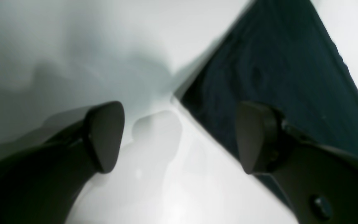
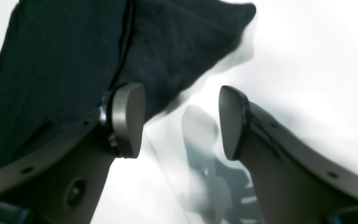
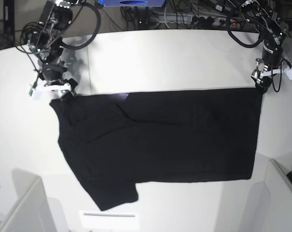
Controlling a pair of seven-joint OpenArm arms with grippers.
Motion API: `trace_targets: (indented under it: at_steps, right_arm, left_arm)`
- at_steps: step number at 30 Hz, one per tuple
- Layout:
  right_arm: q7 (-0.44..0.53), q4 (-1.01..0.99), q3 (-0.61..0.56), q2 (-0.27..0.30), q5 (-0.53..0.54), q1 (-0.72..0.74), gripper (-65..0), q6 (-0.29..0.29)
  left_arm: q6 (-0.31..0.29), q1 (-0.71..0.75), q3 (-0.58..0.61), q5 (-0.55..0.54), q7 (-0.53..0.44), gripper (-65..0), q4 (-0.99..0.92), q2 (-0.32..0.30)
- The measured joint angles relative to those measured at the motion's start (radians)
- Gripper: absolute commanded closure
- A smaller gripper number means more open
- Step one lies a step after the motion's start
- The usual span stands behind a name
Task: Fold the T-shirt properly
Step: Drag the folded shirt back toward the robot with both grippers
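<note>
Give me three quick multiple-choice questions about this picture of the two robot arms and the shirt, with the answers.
1. Where do the two grippers sit?
A. at the shirt's far corners
B. at its middle
C. off the table

2. What colour is the T-shirt?
A. white
B. black
C. red

3. How are both grippers' jaws?
A. shut on cloth
B. open
C. hidden

Answers:
1 A, the left gripper and right gripper each stand at a far corner of the shirt.
2 B, it lies black on the white table.
3 B, both wrist views show a clear gap between the fingers, nothing held.
</note>
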Motion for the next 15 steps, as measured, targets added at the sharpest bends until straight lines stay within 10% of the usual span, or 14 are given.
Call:
trace_targets:
  at_steps: [15]
  right_arm:
    - [0.024, -0.225, 0.002, 0.034, -0.001, 0.155, -35.9, 0.000]
  left_arm:
    - [-0.006, -0.105, 0.006, -0.005, -0.031, -53.3, -0.153, -0.031]
